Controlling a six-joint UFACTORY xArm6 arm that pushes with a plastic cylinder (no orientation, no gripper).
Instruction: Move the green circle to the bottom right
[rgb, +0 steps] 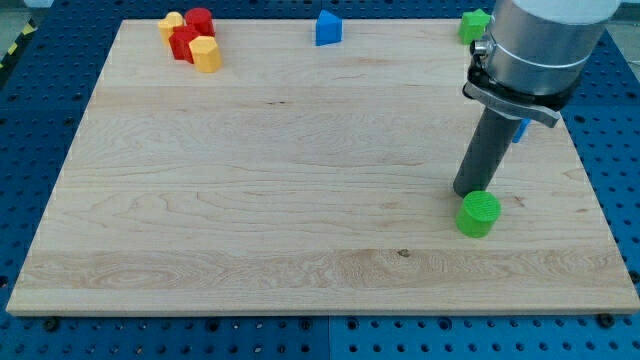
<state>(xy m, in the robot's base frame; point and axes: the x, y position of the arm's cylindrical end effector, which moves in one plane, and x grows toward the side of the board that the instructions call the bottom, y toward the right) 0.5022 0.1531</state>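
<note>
The green circle (478, 213) is a short green cylinder on the wooden board (250, 200), toward the view's lower right. My tip (466, 192) rests on the board just above and slightly left of the green circle, touching or almost touching its upper-left edge. The dark rod rises from there up to the grey arm housing at the view's top right.
A green star-like block (474, 24) sits at the top right edge. A blue block (328, 28) is at the top middle. A second blue block (521, 128) peeks out behind the arm. Two red blocks (199, 21) and two yellow blocks (205, 54) cluster at the top left.
</note>
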